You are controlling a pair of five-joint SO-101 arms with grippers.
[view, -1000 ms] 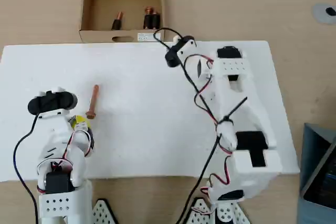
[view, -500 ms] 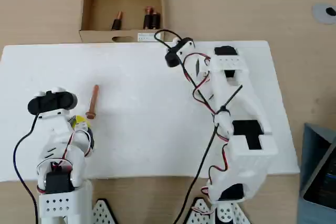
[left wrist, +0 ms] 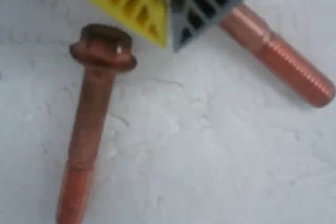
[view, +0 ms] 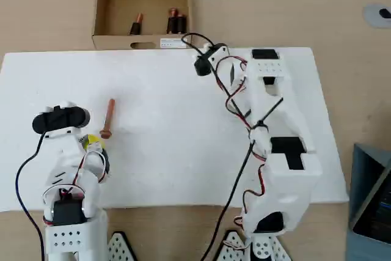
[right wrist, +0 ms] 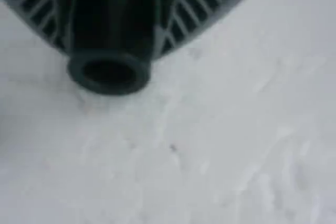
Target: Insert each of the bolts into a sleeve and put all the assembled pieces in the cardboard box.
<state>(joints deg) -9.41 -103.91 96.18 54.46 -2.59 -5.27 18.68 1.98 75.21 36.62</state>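
Lying on the white sheet (view: 165, 163) well short of the cardboard box (view: 101, 10), a loose bolt (view: 108, 118) points its shank toward the box, its head just beside the left gripper (view: 93, 143). Three assembled pieces (view: 135, 24) rest inside the box, and the right arm (view: 278, 126) reaches over the sheet, its wrist near the box's front corner. The sheet covers a wooden table (view: 348, 35), with a dark container (view: 369, 200) well apart from the box. From the left wrist, the yellow and grey fingers (left wrist: 131, 3) are pinched tip to tip on a second bolt (left wrist: 278, 61), whose threaded end sticks out past the grey one; the loose bolt's head lies just beside the yellow one. From the right wrist, the right gripper (right wrist: 113, 14) has its dark fingers clamped around a black sleeve (right wrist: 109, 72), open end outward, close over the sheet.
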